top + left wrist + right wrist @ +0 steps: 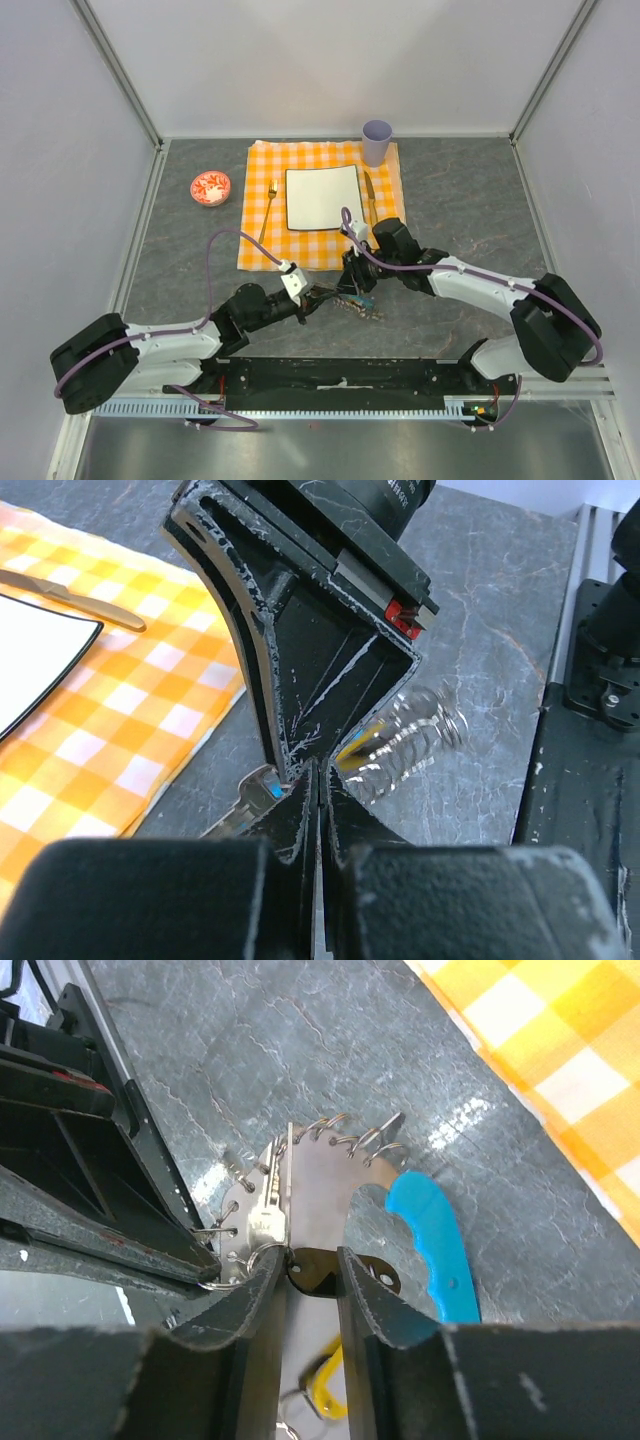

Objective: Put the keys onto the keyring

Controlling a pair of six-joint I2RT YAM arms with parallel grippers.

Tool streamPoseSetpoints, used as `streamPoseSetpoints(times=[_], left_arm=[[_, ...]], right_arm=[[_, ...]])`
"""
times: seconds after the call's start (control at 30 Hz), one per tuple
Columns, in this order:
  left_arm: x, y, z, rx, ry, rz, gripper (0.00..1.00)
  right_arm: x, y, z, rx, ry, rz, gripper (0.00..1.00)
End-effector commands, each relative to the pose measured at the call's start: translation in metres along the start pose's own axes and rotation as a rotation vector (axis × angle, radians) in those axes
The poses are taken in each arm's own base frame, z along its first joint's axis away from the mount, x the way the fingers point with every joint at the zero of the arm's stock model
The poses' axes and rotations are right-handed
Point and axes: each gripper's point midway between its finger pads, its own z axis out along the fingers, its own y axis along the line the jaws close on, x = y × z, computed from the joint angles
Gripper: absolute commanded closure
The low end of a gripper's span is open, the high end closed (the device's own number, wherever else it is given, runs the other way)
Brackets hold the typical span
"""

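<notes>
From above, your left gripper and right gripper meet at the keyring above the table. Left wrist: fingers pressed together, a key just beside them. Right wrist: fingers apart around a dark key, blue tag alongside.

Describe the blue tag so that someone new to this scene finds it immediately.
From the orange checked cloth, step onto the grey table towards the right pincer. The tag hangs in the air beside the keys: curved, and the only bright turquoise piece.
</notes>
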Motion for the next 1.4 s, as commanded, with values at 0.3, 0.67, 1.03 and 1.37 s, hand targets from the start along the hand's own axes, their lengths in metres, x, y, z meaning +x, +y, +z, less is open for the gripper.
streamPoseSetpoints(times=[0.3, 0.67, 1.03, 1.37], left_arm=[[-0.023, -0.006, -0.004, 0.008, -0.042, -0.052, 0.84], [0.024, 0.038, -0.036, -0.353, 0.182, -0.293, 0.53], [-0.027, 0.132, -0.074, -0.753, 0.168, -0.490, 0.10], [-0.135, 0.152, -0.158, -0.992, -0.023, -0.446, 0.01]], right_arm=[[-0.011, -0.059, -0.075, 0.513, -0.128, -0.104, 0.40], [-0.034, -0.072, -0.105, 0.671, -0.265, -0.099, 0.30], [-0.074, -0.113, -0.191, 0.954, -0.535, 0.107, 0.02], [-0.086, -0.083, -0.354, 1.244, -0.939, 0.164, 0.02]])
